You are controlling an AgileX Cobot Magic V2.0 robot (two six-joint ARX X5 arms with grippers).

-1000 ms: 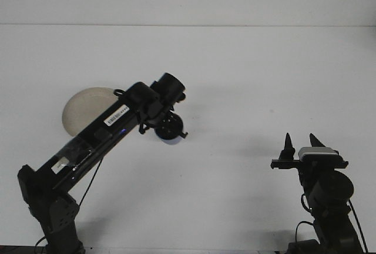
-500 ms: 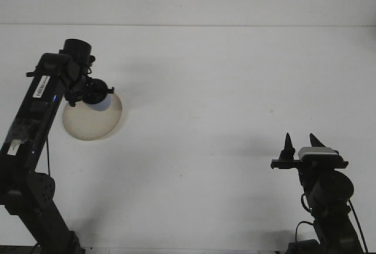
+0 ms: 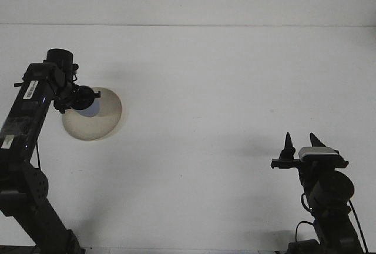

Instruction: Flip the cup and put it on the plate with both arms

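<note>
1. Presently, the left gripper [image 3: 82,99] is clamped on the cup [image 3: 89,108], a small pale-blue vessel held over the left part of the plate [image 3: 106,122]. Whether the cup touches the plate cannot be told from the front view.
2. The cup's orientation, mouth up or down, is not legible; it is partly masked by the gripper.
3. The right gripper [image 3: 301,143] stands low at the right, well apart from the plate, its two fingers spread and holding nothing.
4. Handling judgement: the cup looks light and rigid, likely smooth-walled and apt to slip or tip if released off-level. A hold across the side wall suits it best.
5. The plate lies flat on the white table [image 3: 235,89], shallow, and could slide if nudged.
6. Placement appears near completion; release not yet confirmed.
</note>
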